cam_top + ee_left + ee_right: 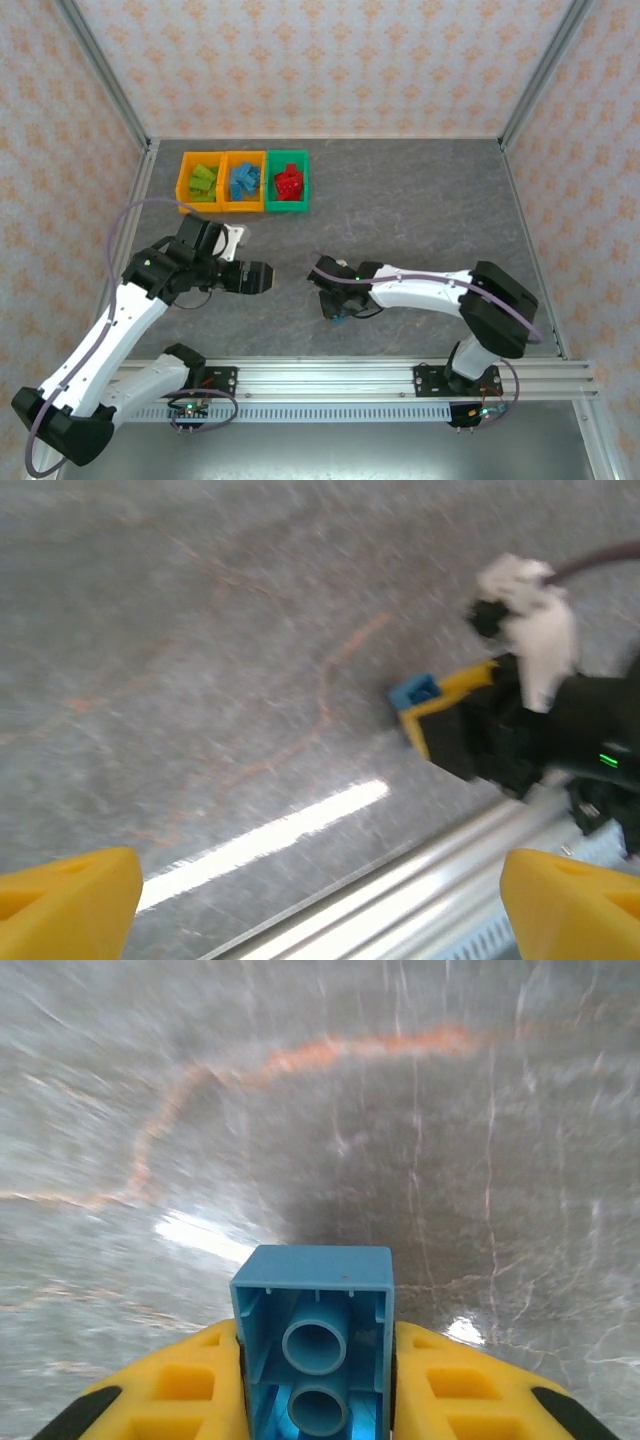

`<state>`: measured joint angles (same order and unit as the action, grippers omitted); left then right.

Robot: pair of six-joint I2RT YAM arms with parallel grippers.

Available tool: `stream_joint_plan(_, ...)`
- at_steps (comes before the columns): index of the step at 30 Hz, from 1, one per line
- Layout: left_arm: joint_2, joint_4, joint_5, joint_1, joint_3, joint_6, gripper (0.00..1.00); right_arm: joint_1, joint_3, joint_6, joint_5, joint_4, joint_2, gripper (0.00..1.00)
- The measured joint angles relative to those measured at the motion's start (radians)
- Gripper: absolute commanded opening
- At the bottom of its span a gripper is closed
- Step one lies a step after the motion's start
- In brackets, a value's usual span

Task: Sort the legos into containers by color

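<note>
Lower centre of the overhead frame, the right end effector (335, 308) clamps a light blue lego (312, 1300) just above the grey counter (420, 200). The left end effector (266, 277) is spread open, empty. At upper left, three bins (244, 209) hold colour-sorted bricks (288, 183).

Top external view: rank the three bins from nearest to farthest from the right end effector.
Measured from the right end effector, which grips a light blue lego:
1. green bin, right end of the row, holding red legos.
2. middle orange bin, holding blue legos.
3. left orange bin, far left of the row, holding green legos.
</note>
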<state>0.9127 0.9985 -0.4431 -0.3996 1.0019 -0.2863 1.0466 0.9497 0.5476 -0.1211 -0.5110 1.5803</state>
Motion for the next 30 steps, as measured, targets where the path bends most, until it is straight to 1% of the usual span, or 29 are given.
stream_joint_plan(3,-0.055,-0.034,0.135,0.000,0.000,0.000,0.97,-0.012,0.055,-0.028,0.052,0.051,-0.060,0.23)
stream_joint_plan(6,-0.099,-0.100,0.262,0.000,-0.001,0.010,0.97,-0.055,0.139,-0.074,0.095,0.172,-0.066,0.23)
stream_joint_plan(8,-0.108,-0.148,0.330,0.007,-0.005,0.029,0.98,-0.100,0.200,-0.111,0.109,0.258,-0.041,0.22)
stream_joint_plan(11,-0.112,-0.185,0.381,0.065,-0.007,0.048,0.98,-0.158,0.341,-0.173,0.116,0.345,0.074,0.22)
stream_joint_plan(14,-0.143,-0.225,0.400,0.135,-0.045,0.058,0.98,-0.193,0.507,-0.237,0.114,0.430,0.247,0.22)
stream_joint_plan(16,-0.171,-0.225,0.408,0.162,-0.066,0.061,0.98,-0.205,0.595,-0.270,0.103,0.472,0.358,0.22)
stream_joint_plan(21,-0.173,-0.230,0.401,0.167,-0.074,0.072,1.00,-0.232,0.868,-0.331,0.029,0.502,0.648,0.24)
stream_joint_plan(25,-0.146,-0.232,0.395,0.167,-0.074,0.079,1.00,-0.243,1.135,-0.370,-0.042,0.459,0.853,0.25)
stream_joint_plan(27,-0.138,-0.233,0.392,0.167,-0.074,0.079,1.00,-0.242,1.244,-0.379,-0.061,0.428,0.919,0.27)
stream_joint_plan(30,-0.140,-0.233,0.391,0.167,-0.075,0.079,1.00,-0.240,1.397,-0.394,-0.066,0.383,0.998,0.32)
